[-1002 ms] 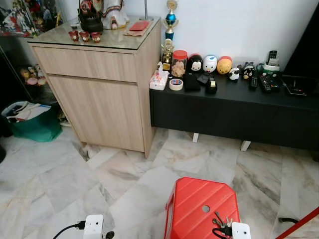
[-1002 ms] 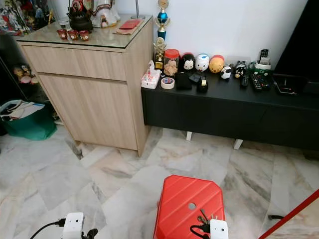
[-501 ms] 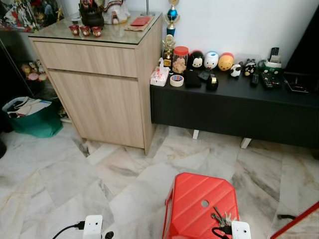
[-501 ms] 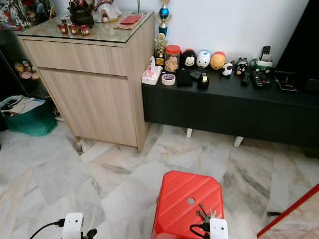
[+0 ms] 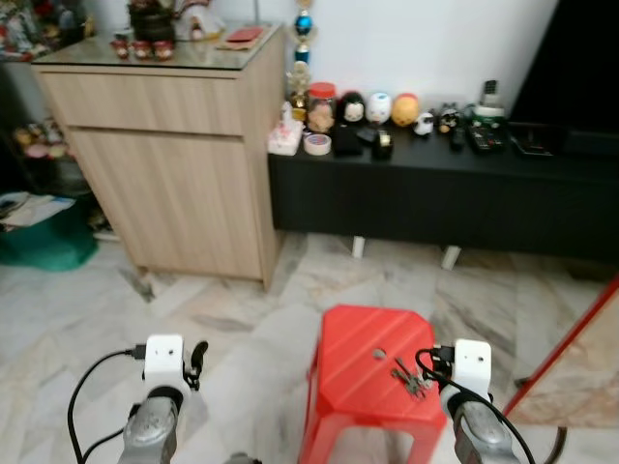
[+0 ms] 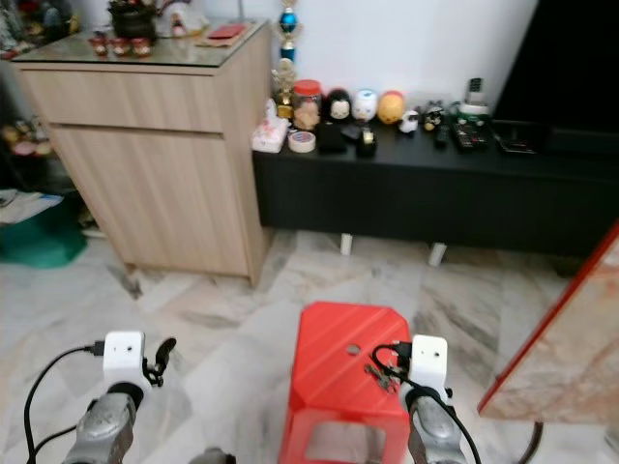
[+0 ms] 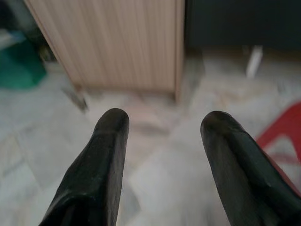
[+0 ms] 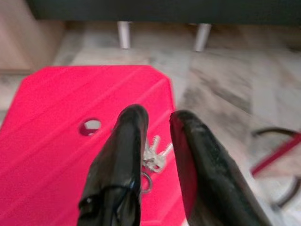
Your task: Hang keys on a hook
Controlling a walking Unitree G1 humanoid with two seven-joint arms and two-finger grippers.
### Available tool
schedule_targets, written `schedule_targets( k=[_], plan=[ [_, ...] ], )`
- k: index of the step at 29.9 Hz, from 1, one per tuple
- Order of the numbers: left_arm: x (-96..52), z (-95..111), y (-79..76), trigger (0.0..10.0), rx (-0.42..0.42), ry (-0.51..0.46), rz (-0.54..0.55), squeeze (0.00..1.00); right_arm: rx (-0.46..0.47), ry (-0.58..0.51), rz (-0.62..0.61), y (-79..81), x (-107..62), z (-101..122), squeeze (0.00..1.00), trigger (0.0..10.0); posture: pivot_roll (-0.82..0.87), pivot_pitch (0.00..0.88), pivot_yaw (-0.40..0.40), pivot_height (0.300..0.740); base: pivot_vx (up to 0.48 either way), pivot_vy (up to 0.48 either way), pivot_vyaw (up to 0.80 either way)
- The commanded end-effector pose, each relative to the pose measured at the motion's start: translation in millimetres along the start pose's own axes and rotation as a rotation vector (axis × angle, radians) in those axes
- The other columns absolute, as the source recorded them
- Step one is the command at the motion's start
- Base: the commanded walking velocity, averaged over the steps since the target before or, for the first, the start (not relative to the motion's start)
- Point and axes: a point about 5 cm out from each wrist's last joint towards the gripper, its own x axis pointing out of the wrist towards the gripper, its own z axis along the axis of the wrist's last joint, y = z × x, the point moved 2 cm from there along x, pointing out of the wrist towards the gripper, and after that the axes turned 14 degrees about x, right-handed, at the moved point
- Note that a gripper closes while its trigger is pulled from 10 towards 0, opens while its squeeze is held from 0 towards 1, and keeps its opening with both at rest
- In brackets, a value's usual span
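A bunch of silver keys (image 5: 411, 377) lies on the top of a red plastic stool (image 5: 353, 382), beside the small hole in the seat. My right gripper (image 8: 158, 113) hovers just above the keys (image 8: 157, 153). Its two black fingers (image 8: 127, 141) stand a narrow gap apart, and the keys and their ring show through that gap. My left gripper (image 7: 164, 120) is open and holds nothing. It hangs over the marble floor to the left of the stool.
A tall wooden cabinet (image 5: 174, 164) stands at the back left. A low black bench (image 5: 435, 198) with figurines and remotes runs along the wall. A green bag (image 5: 44, 242) sits at the far left. A red-edged slab (image 5: 575, 353) leans at the right.
The camera has pulled back and shifted, so the whole scene sits differently. Both arms have risen further into view. The keys stay beside the stool's hole.
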Motion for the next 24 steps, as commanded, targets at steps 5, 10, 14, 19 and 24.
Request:
schedule_targets(
  k=[5,10,14,19,24],
  plan=[
    [-13.1,4.8,-11.5,10.0,0.013,-0.103,-0.061,0.00,-0.028,-0.104,0.072,10.9,1.5,16.3,0.00,10.0,0.04,0.000,-0.030,0.648,0.000,0.000,0.00],
    [-16.6,7.5,-10.8,10.0,-0.020,-0.127,-0.051,0.00,-0.054,-0.130,0.092,12.6,0.1,18.5,0.00,10.0,0.04,0.002,-0.029,0.648,0.000,0.000,0.00],
    [-14.2,11.7,-14.9,10.0,-0.035,-0.138,-0.065,0.00,-0.070,-0.125,0.104,17.4,2.5,21.0,0.00,10.0,0.02,0.000,-0.030,0.648,0.000,0.000,0.00],
    [-13.5,15.8,-18.7,10.0,-0.024,-0.152,-0.106,0.00,-0.086,-0.116,0.130,21.4,5.2,24.1,0.00,10.0,0.03,0.000,-0.026,0.614,0.000,0.000,0.00],
    [-14.3,17.4,-22.6,10.0,-0.015,-0.146,-0.129,0.00,-0.089,-0.109,0.140,26.4,6.1,23.3,0.00,10.0,0.03,0.000,-0.030,0.614,0.000,0.000,0.00]
  ],
)
